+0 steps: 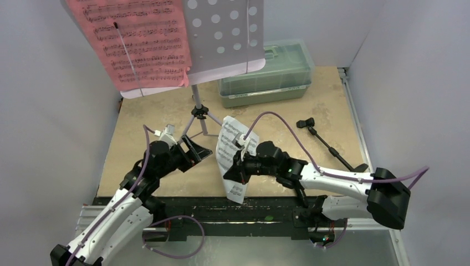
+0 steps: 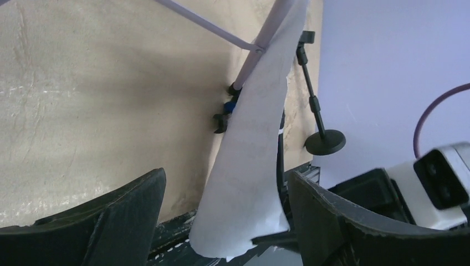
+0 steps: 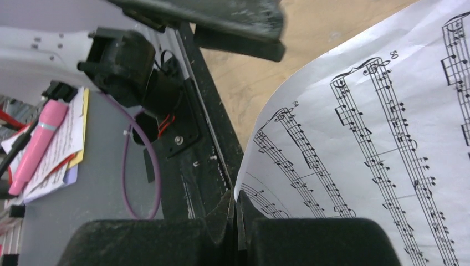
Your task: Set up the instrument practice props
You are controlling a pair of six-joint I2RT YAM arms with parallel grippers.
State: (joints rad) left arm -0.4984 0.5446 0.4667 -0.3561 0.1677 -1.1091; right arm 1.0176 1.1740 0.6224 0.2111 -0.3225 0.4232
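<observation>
While our right gripper (image 3: pixel 236 216) clamps the white sheet (image 1: pixel 228 145), left gripper (image 2: pixel 226 183) agape, we judge seating it on the music stand (image 1: pixel 227 33) next.

Two bar numbers on the white sheet of music (image 3: pixel 377 138); nothing else legible.
In the right wrist view the white sheet carries printed staves of notes, with a small "50" at the head of one stave near the top and what reads as "54" at the head of the next stave to the left. The pink sheet of music (image 1: pixel 138 39) in the top view also shows printed staves, too small to read any number or title. The stacked paper slips (image 3: pixel 61 144) beside the pink marker pen (image 3: pixel 37 145) bear lines of print, blurred beyond reading.
</observation>
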